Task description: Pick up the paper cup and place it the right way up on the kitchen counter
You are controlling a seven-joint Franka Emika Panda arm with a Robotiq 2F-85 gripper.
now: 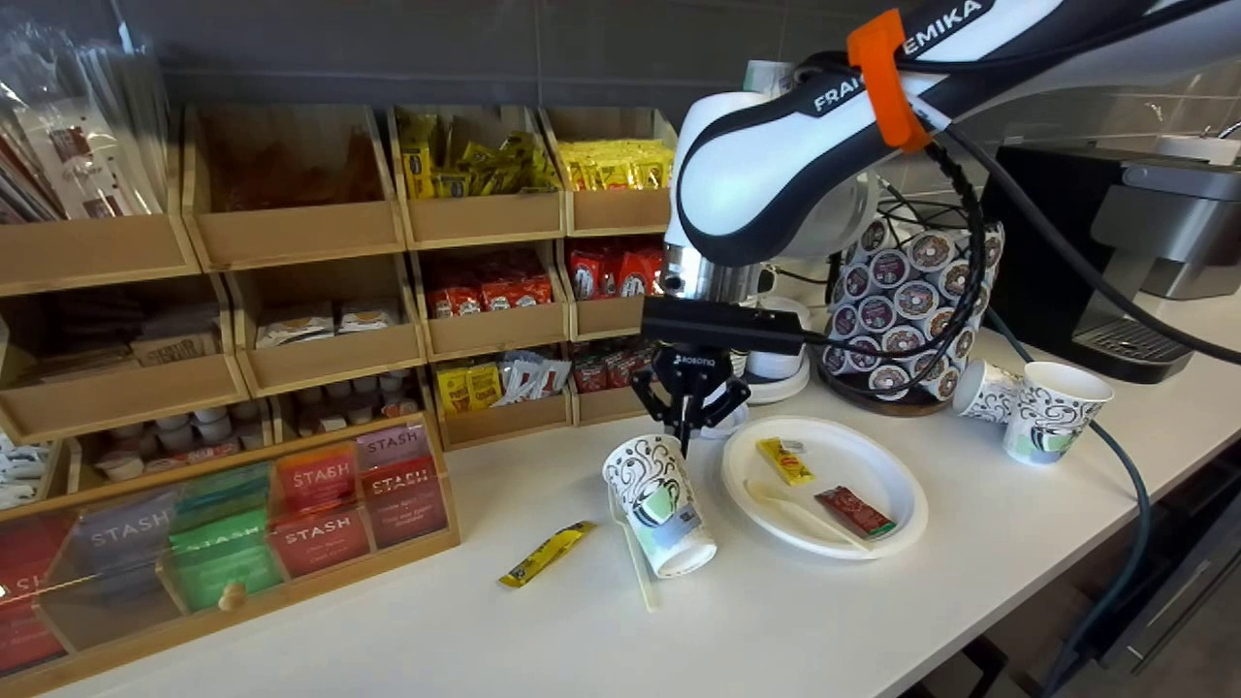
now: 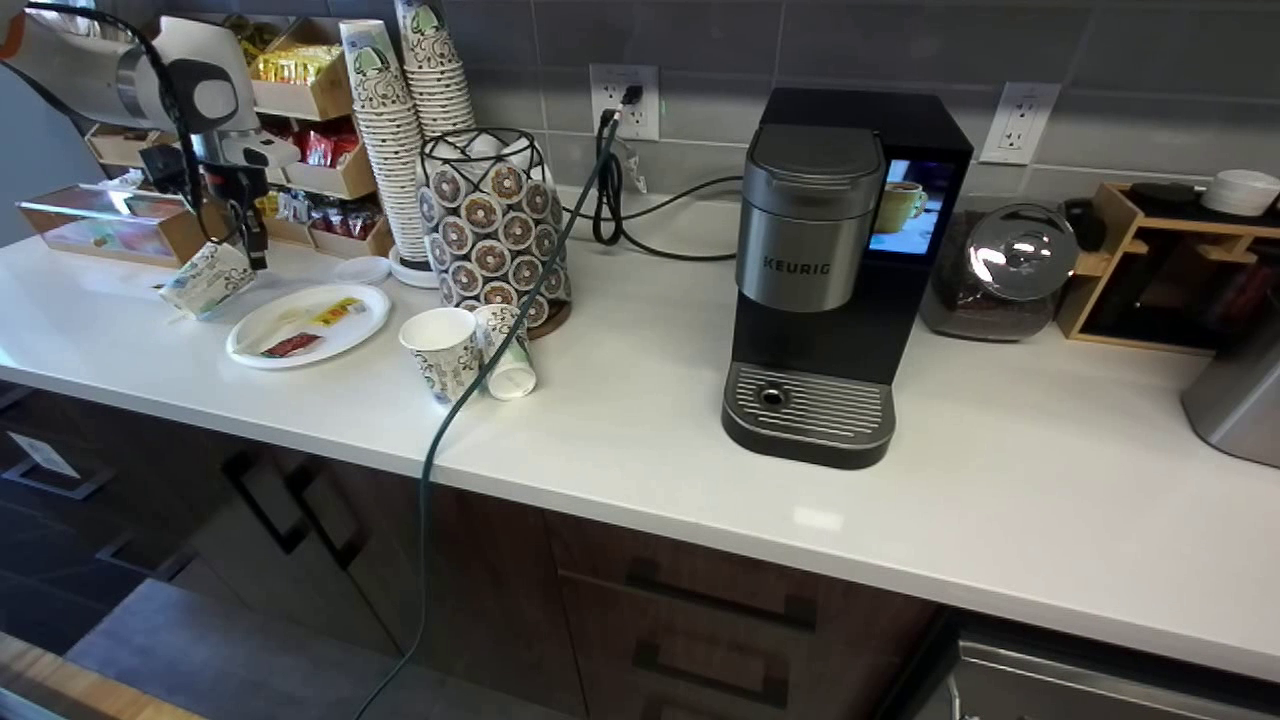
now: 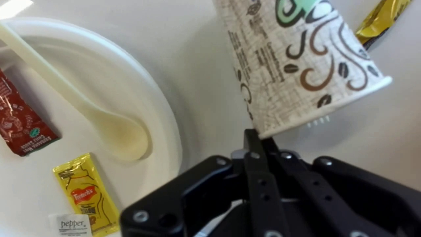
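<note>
Where the tea box [image 1: 444, 485] ends at left, an open stretch of kitchen counter [image 1: 436, 630] runs right to a yellow stick packet [image 1: 546, 555], then a pale fork [image 1: 642, 580] partly hidden by the paper cup [image 1: 664, 509]. Narrow gap between cup and plate [image 1: 877, 456]; wider room from plate to two patterned cups [image 1: 1059, 412], one upright, one on its side, with a green cable [image 2: 424, 520] crossing the front edge near them.

Arm [image 1: 776, 184] enters from upper right in an exterior view and bends down; gripper [image 3: 260, 136] points toward the counter, fingers [image 3: 256, 164] pressed together, pinching the cup's rim. Cup is tipped, base end away from the gripper; whether it lies on the counter or is lifted, cannot tell.

Surface: smooth, pale. On the plate, wrist view: red packet [image 3: 23, 121], yellow mustard packet [image 3: 87, 197], spoon [image 3: 121, 135]. Along the back, left to right: wooden rack [image 1: 494, 330], stacked cups [image 2: 398, 180], coffee pods [image 2: 490, 258], coffee maker [image 2: 835, 275], clear jar [image 2: 990, 310], backed by gray tile [image 2: 700, 30].
</note>
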